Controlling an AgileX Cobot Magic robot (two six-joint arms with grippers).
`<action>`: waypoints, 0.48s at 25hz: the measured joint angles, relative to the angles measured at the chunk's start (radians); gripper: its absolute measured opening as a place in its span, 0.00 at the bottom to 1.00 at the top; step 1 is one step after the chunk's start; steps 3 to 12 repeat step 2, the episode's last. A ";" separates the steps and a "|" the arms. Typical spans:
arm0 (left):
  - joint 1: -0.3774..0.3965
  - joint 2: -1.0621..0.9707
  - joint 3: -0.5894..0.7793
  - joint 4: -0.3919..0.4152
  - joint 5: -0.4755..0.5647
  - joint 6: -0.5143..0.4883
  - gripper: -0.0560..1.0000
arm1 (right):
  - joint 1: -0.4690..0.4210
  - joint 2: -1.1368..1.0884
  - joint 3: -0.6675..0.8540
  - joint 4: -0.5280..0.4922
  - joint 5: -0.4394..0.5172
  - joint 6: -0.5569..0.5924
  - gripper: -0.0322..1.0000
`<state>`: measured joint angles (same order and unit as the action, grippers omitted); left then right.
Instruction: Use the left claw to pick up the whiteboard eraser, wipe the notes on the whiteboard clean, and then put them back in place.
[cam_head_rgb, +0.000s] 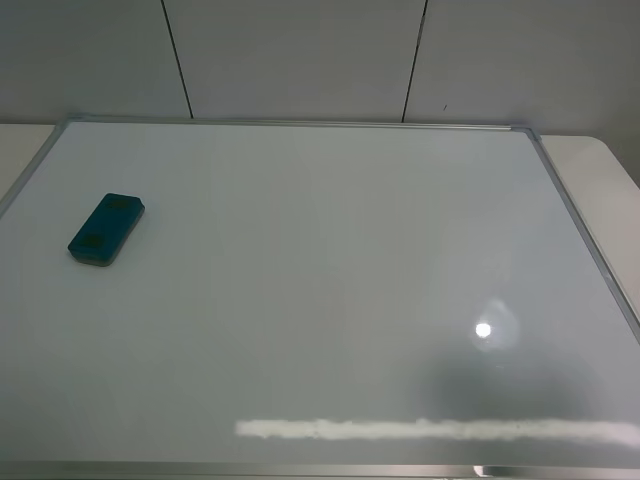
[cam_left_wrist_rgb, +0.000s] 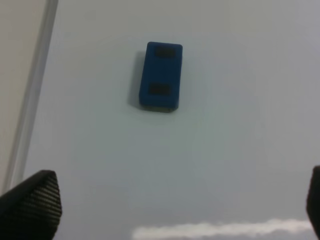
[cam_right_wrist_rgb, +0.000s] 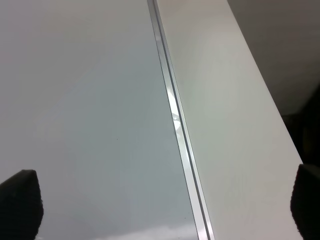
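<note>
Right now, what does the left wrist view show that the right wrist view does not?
Only the left wrist view shows the whiteboard eraser, lying free, and the left end effector, open.

Only the right wrist view shows the right end effector, open.

Both show the whiteboard and its silver frame. No notes are visible in either.

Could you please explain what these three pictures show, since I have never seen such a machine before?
This is a two-armed robot, seen by three cameras. One is mounted high and looks down on a large glossy white whiteboard with a thin silver frame. On it lies a small teal-blue rounded eraser block; no writing is visible. The other two cameras sit on the arms' wrists. The left claw, with black fingertips spread wide, hovers short of the eraser, holding nothing. The right gripper, also open and empty, looks down on the board's frame.
</note>
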<state>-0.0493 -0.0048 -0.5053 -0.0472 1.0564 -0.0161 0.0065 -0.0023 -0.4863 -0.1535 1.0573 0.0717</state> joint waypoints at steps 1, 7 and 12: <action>0.007 0.000 0.000 0.000 0.000 0.000 0.99 | 0.000 0.000 0.000 0.000 0.000 0.000 0.99; 0.020 0.000 0.000 0.001 0.000 0.000 0.99 | 0.000 0.000 0.000 0.000 0.000 0.000 0.99; 0.020 0.000 0.000 0.001 0.000 0.000 0.99 | 0.000 0.000 0.000 0.000 0.000 0.000 0.99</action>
